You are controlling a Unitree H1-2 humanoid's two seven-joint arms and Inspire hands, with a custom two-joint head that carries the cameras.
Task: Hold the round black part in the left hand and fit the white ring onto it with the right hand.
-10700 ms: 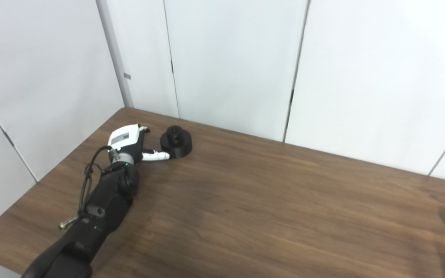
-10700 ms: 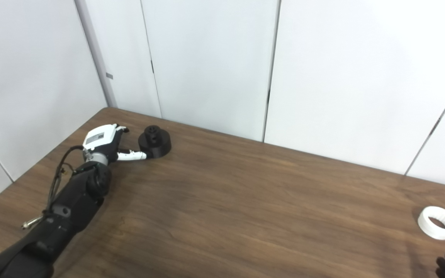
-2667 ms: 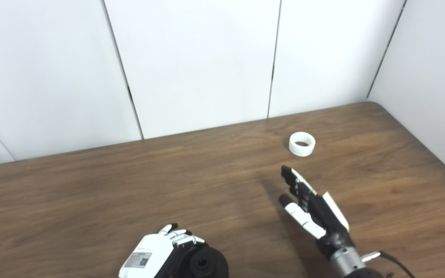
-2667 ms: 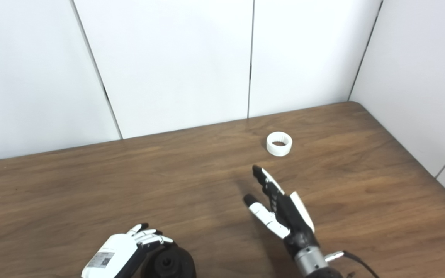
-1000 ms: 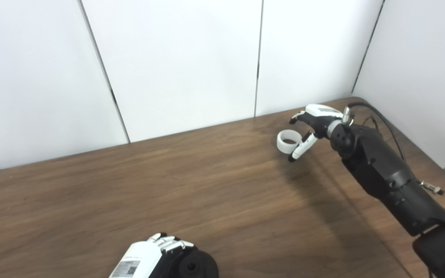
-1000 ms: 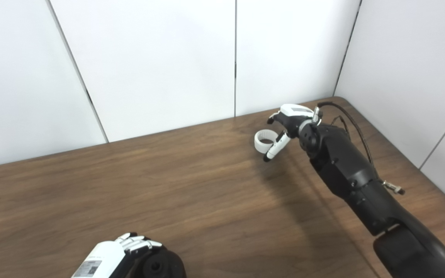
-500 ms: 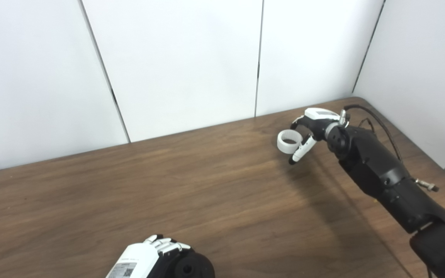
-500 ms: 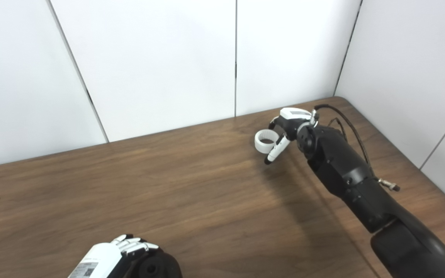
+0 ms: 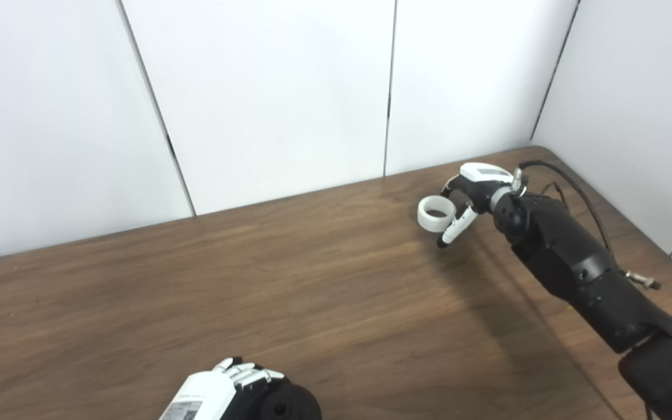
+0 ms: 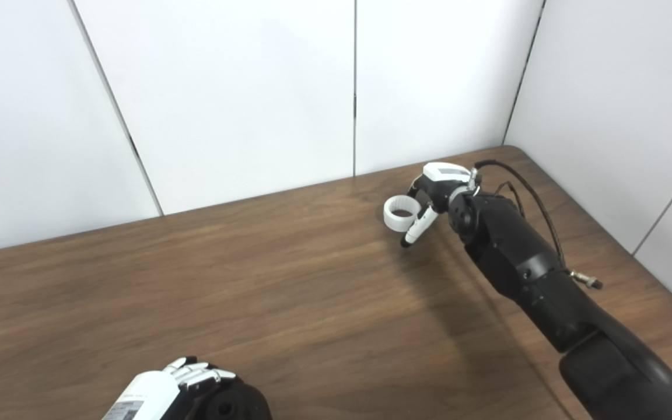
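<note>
Left eye view shows me the white ring (image 9: 436, 213) at upper right on the table (image 9: 324, 303), my right hand (image 9: 469, 192) just beside it, fingers (image 9: 452, 228) spread, whether touching I cannot tell. At bottom edge my left hand (image 9: 210, 396) curls closed around the black part (image 9: 282, 403).
</note>
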